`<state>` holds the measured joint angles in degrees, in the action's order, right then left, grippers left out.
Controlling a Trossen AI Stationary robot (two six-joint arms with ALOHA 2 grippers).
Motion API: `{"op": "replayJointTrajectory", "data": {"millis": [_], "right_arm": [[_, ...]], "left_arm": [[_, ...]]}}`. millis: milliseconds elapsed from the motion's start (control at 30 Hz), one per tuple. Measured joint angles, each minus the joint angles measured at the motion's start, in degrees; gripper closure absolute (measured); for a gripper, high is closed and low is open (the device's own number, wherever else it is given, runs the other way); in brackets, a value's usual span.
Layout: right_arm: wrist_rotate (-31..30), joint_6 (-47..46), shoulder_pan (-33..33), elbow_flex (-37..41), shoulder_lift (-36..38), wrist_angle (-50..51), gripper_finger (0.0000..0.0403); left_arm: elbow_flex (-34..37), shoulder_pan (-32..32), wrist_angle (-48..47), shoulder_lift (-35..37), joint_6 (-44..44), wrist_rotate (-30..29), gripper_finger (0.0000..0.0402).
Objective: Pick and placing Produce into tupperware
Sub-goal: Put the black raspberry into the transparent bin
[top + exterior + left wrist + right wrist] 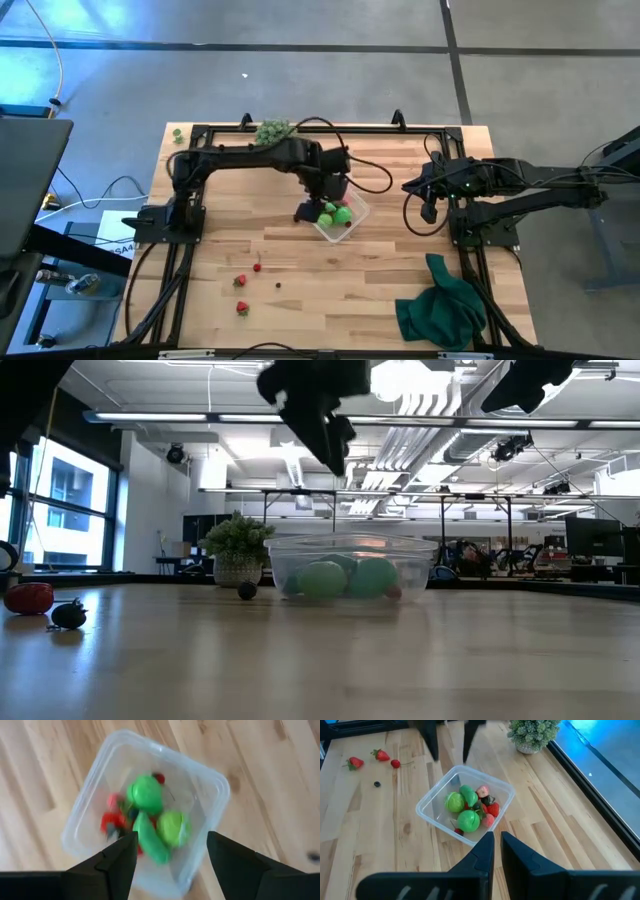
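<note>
- My left gripper hovers empty, fingers apart, over the tupperware at high-view centre.
- Right gripper waits, fingers nearly together.
- Next I'd lift clear before swinging toward the strawberries lower left.

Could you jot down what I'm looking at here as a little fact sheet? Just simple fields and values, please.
Container: clear tupperware near the table's middle
Inside it: green and red produce
Still on the table: strawberries, a red piece and a small dark piece
Left gripper: open, empty, above the tupperware
Right gripper: nearly shut, empty, raised over the table's right side
Other things: pale green clump, dark green cloth
</note>
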<state>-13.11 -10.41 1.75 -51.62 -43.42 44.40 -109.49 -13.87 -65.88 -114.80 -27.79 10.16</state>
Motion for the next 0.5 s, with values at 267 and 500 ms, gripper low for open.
{"op": "replayJointTrajectory", "data": {"millis": [267,500], "right_arm": [[0.0,0.0,0.0,0.0,0.0,0.0,0.0378],[0.0,0.0,0.0,0.0,0.0,0.0,0.0378]], "left_arm": [[-3.6,0.0,-17.1,1.8,-1.2,-9.4,0.0202],[9.3,0.0,-13.0,11.3,2.0,-13.0,0.0224]]}}
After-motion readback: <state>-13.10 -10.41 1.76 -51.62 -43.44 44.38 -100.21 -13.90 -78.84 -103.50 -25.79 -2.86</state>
